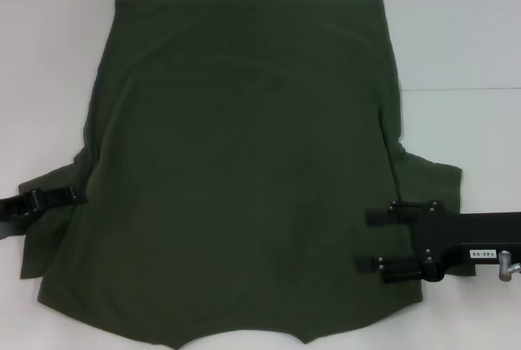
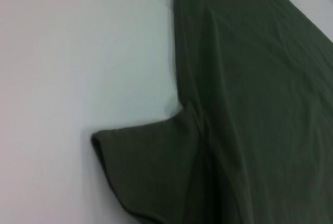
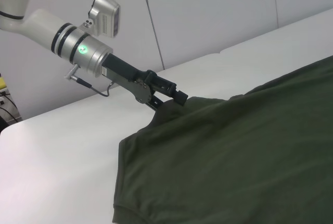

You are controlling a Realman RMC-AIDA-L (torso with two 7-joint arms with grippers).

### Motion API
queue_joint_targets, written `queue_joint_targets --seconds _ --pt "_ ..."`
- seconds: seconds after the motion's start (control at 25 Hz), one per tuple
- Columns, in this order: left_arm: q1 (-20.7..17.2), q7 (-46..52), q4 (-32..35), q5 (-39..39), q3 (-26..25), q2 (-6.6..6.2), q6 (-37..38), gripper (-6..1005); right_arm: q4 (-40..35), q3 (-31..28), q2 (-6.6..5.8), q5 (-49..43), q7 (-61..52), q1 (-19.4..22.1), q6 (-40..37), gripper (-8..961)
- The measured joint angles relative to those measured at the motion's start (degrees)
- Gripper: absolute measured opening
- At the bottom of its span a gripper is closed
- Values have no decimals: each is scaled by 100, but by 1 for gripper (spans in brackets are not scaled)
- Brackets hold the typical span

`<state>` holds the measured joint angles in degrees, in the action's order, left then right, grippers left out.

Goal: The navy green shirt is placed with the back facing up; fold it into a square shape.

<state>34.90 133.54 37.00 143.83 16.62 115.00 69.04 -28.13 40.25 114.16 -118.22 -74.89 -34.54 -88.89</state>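
- Head view: the navy green shirt (image 1: 244, 163) lies flat, plain side up, across the middle of the white surface (image 1: 464, 32), its hem toward the far edge and its neckline at the near edge. The right gripper (image 1: 376, 242) reaches in from the surface's right edge, its two fingers spread apart and released over the shirt's right sleeve area, nothing between them. The left gripper (image 1: 69, 196) sits at the left sleeve near the surface's left edge.
- Left wrist view: the shirt (image 2: 250, 99) and its short sleeve (image 2: 151, 166) rest flat on the surface (image 2: 78, 52); no fingers show.
- Right wrist view: across the shirt (image 3: 234, 161), the left gripper (image 3: 174, 99) appears open at the far sleeve's edge, the cloth lifted into a small peak there.
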Motion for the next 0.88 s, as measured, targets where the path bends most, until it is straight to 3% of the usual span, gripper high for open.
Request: queue_joint_targets --seconds 0.24,0.52,0.72,0.88 --pt "21 -11 0 28 -1 -4 -17 902 0 0 1 0 0 -9 0 900" --pt "31 16 0 101 -1 -13 -62 751 0 0 0 0 1 -23 -2 900" --pt "35 19 0 102 -1 -14 -66 453 0 0 1 1 1 -37 -5 900" --pt "35 30 0 98 0 -13 -78 419 0 0 1 1 1 -43 -7 900"
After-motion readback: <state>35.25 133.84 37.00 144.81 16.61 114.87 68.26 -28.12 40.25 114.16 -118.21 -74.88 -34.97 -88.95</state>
